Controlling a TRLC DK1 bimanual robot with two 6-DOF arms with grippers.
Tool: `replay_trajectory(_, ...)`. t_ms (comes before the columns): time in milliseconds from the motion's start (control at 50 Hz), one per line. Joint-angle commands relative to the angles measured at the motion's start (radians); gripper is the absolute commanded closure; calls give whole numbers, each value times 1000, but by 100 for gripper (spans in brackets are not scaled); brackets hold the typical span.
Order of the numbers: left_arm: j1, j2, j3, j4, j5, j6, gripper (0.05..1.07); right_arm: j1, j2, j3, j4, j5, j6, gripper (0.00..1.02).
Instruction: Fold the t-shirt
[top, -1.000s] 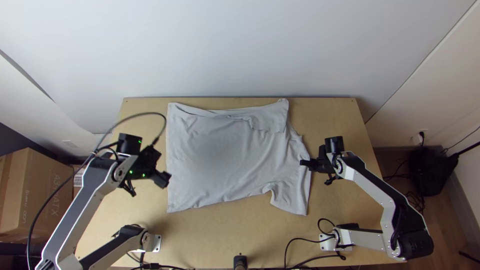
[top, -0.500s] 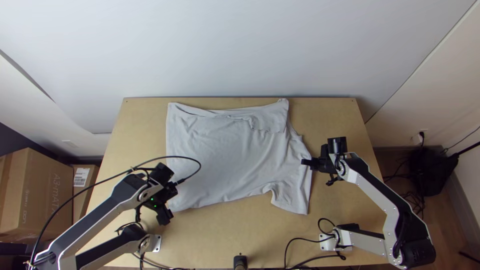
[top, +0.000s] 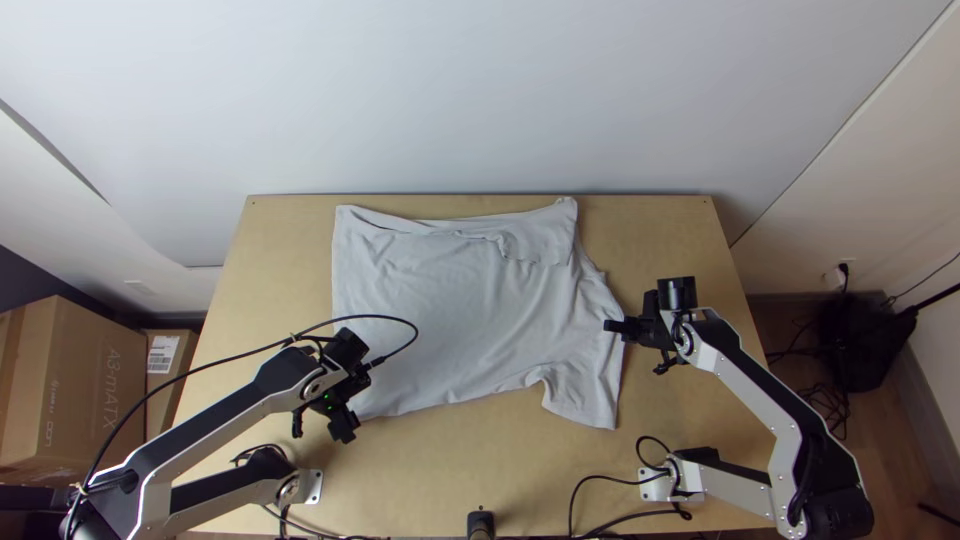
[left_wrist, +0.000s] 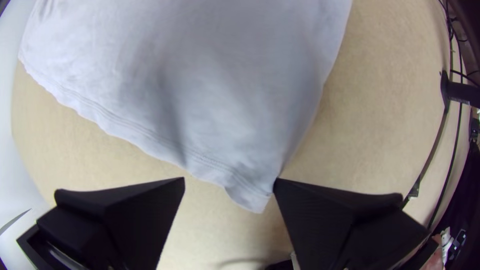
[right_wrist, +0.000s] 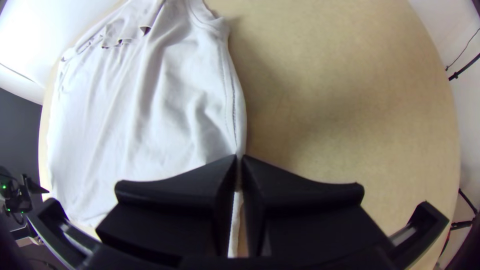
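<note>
The light grey t-shirt (top: 450, 310) lies on the table, its far side folded over in a strip and a sleeve (top: 585, 390) spread at the near right. My left gripper (top: 345, 430) is at the shirt's near left corner. In the left wrist view my left gripper (left_wrist: 229, 185) is open, with the shirt's corner (left_wrist: 250, 195) between its fingertips. At the shirt's right edge is my right gripper (top: 612, 326). The right wrist view has my right gripper (right_wrist: 239, 159) shut on the hemmed edge of the t-shirt (right_wrist: 175, 100).
The wooden table (top: 680, 230) is bare around the shirt. A cardboard box (top: 85, 390) stands beyond its left side. A black post (top: 480, 522) stands at the near edge, with cables (top: 630, 515) running to its right.
The left gripper has come nearer the table's front edge and slightly right, to the shirt's near left corner. The right gripper has stayed at the shirt's right edge.
</note>
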Motion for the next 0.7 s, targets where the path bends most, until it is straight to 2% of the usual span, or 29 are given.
replay_trajectory(0, -6, 0, -42, 12, -12, 4, 58, -10, -27, -16, 2, 5, 15, 95)
replay_trajectory(60, -8, -41, -59, 12, -10, 51, 80, -21, -30, -12, 1, 6, 12, 95)
replay_trajectory(100, -14, -80, -68, 15, -6, 96, 100, -35, -31, -9, -3, 6, 9, 95)
replay_trajectory(120, -20, -92, -71, 15, -1, 110, 105, -38, -33, -7, -3, 6, 7, 95)
replay_trajectory(280, 14, -106, -68, -22, 0, 105, 104, -84, -30, -1, -3, 6, -10, 95)
replay_trajectory(380, 127, -106, -37, 0, 6, 110, 104, -118, -30, 20, -9, 6, -19, 95)
replay_trajectory(500, 291, -109, 27, 58, 106, 102, 104, -135, -53, 37, -18, 6, -39, 95)
replay_trajectory(540, 333, -109, 47, 81, 152, 77, 105, -145, -60, 43, -21, 5, -34, 96)
replay_trajectory(560, 345, -107, 52, 124, 157, 53, 105, -144, -67, 43, -19, 5, -34, 100)
replay_trajectory(680, 393, -69, 64, 336, 154, -154, 105, -150, -100, 66, -18, 5, 0, 100)
